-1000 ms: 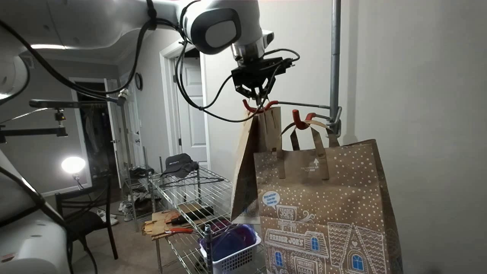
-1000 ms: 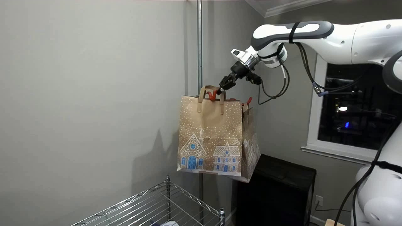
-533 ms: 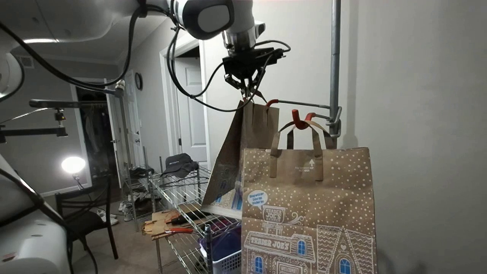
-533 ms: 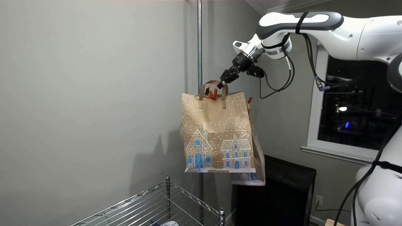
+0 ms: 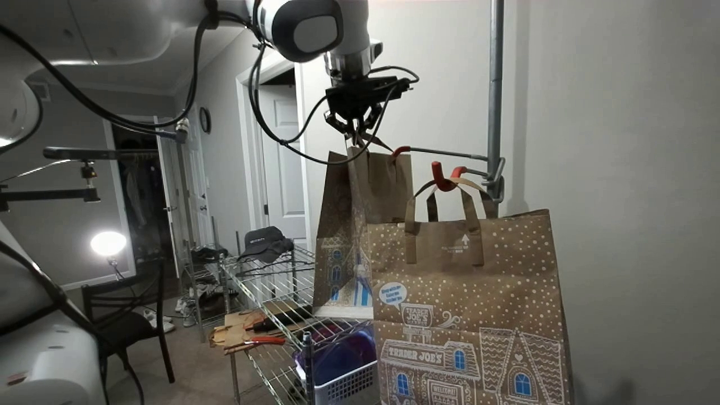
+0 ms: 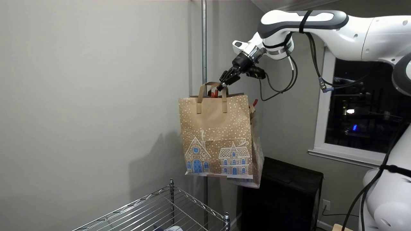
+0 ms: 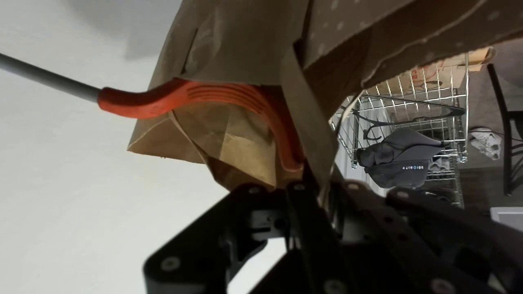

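My gripper is shut on the paper handle of a brown paper bag printed with white dots and houses. In the wrist view the handle strip runs down between the fingers. A red-tipped hook curves close by, inside the bag's mouth and beside the handle; whether the handle still touches it I cannot tell. Below the gripper the bag hangs slightly tilted. A similar second bag hangs by its handles from another red hook and hides part of the held one.
A metal pole carries the hooks close to the wall. Below stands a wire rack, with a dark cap and a white basket on its shelves. A large black box stands beneath the bags.
The gripper has risen with the handle, lifting the held bag and exposing more of its printed side. Both bags have swung. In the last half second the gripper shifted slightly left in both exterior views.
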`<action>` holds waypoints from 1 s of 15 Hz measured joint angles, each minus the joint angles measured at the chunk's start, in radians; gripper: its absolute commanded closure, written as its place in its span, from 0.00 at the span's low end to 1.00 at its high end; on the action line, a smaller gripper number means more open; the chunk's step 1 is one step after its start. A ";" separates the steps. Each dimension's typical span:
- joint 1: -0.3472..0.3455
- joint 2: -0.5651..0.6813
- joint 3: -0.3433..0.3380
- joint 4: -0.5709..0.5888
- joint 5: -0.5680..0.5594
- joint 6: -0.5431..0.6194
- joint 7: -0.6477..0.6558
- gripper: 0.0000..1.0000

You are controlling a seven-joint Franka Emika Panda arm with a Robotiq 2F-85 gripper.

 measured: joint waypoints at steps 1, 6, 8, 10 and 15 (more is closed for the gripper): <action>0.002 0.002 0.004 0.003 0.006 0.000 -0.012 0.95; 0.002 0.005 0.020 0.023 0.017 0.000 -0.066 0.95; 0.003 0.005 0.028 0.027 0.017 0.000 -0.098 0.95; 0.003 0.007 0.032 0.027 0.017 -0.024 -0.143 0.95; -0.004 0.039 0.021 0.027 0.016 -0.158 -0.240 0.95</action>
